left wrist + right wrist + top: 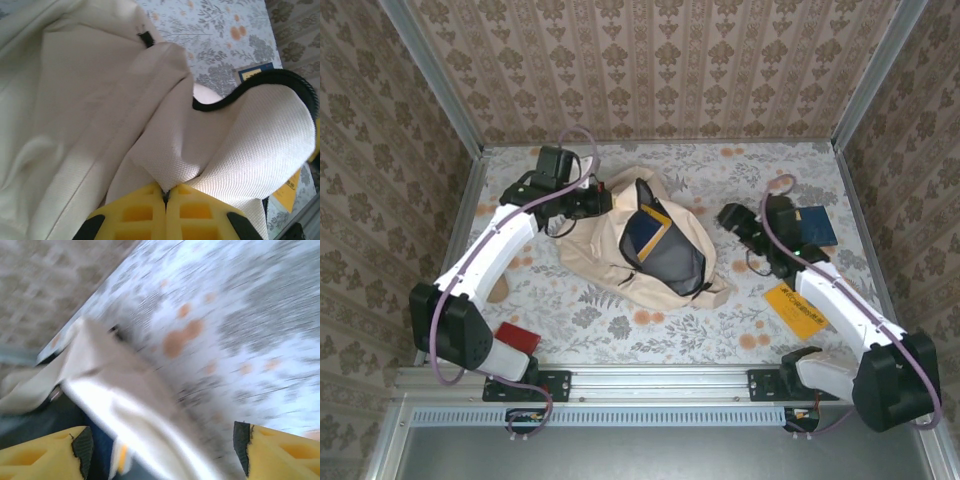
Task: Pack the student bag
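1. Red comes first: a small red block (516, 336) lies nearest me at the lower left of the top view. It sits just beside the left arm's base on the flowered table (620, 320).
2. At the lower right, a yellow booklet (796, 309) lies flat, with the right arm's forearm crossing over one edge.
3. The student bag (600, 255) slumps mid-frame, cream cloth with its mouth gaping. A dark blue book (646, 232) with a yellow edge stands in the opening.
4. My left gripper (588, 200) sits at the bag's upper-left edge. On its wrist view the yellow fingers (150, 197) are pressed together, pinching a fold of cream fabric, and a black-trimmed flap curls to the right.
5. My right gripper (732, 218) hangs right of the bag, apart from it. Its wrist view is blurred, but the fingers (40, 455) stand spread to both lower corners, clamping nothing.
6. Farthest off, a blue book (817, 225) lies at the upper right, just behind the right wrist and partly screened by it.
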Motion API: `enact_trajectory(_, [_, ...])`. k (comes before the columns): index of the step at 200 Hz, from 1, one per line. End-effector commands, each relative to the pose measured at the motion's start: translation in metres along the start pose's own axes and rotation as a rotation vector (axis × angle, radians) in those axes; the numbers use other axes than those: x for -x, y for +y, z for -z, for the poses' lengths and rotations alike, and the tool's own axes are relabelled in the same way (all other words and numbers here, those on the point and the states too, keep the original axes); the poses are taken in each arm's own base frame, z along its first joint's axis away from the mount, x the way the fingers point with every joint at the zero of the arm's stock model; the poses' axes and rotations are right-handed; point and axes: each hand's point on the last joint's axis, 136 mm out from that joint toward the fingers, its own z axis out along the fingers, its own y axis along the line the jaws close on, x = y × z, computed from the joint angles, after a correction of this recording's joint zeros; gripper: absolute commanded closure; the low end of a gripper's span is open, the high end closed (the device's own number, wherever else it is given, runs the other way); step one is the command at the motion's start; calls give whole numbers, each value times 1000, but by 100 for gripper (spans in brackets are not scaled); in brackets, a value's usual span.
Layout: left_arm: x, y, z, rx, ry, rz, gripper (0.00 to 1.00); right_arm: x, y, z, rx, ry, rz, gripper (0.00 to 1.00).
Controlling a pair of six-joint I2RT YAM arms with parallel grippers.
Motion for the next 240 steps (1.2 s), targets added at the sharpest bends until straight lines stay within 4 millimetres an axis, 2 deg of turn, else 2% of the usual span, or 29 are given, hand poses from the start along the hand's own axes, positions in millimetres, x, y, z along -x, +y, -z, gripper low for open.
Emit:
enact_trajectory(1, [0, 10, 25, 40, -34, -17, 100, 7, -48, 2, -186, 53, 20, 19])
enact_trajectory(24, [0, 14, 34, 40, -42, -7, 100, 32, -83, -10, -309, 66, -39, 17])
enact_trajectory(40, [2, 21, 42, 57, -57, 0, 100, 45, -100, -18, -355, 71, -81, 16])
enact_trajectory(43, [3, 22, 44, 57, -61, 1, 100, 44, -108, -24, -376, 87, -92, 16])
enact_trajectory(66, [4, 24, 50, 51, -75, 9, 100, 57, -132, -41, -437, 103, -124, 16])
enact_trajectory(77, [3, 23, 49, 43, -68, 10, 91, 61, -143, -49, -476, 125, -129, 16])
enact_trajectory(93, [0, 23, 47, 32, -59, 25, 67, 61, -155, -63, -524, 179, -117, 16])
enact_trajectory(110, [-2, 23, 44, 30, -55, 36, 51, 60, -161, -75, -551, 237, -90, 16])
enact_trajectory(135, [-4, 21, 45, 33, -55, 44, 40, 58, -170, -84, -592, 299, -42, 16])
enact_trajectory(165, [-6, 14, 42, 36, -53, 37, 35, 48, -179, -94, -603, 360, -35, 15])
enact_trajectory(200, [-11, 1, 25, 33, -38, 32, 34, 26, -184, -96, -617, 417, -65, 15])
enact_trajectory(213, [-12, -1, 16, 57, -43, 50, 34, 19, -181, -95, -609, 430, -78, 15])
enact_trajectory(220, [-11, 5, 12, 92, -54, 71, 33, 14, -178, -94, -605, 439, -84, 14])
enact_trajectory(223, [-16, -2, 8, 85, -42, 59, 33, 12, -176, -94, -603, 442, -87, 14])
enact_trajectory(240, [-20, -10, -6, 79, -32, 62, 33, 0, -162, -94, -571, 459, -110, 19])
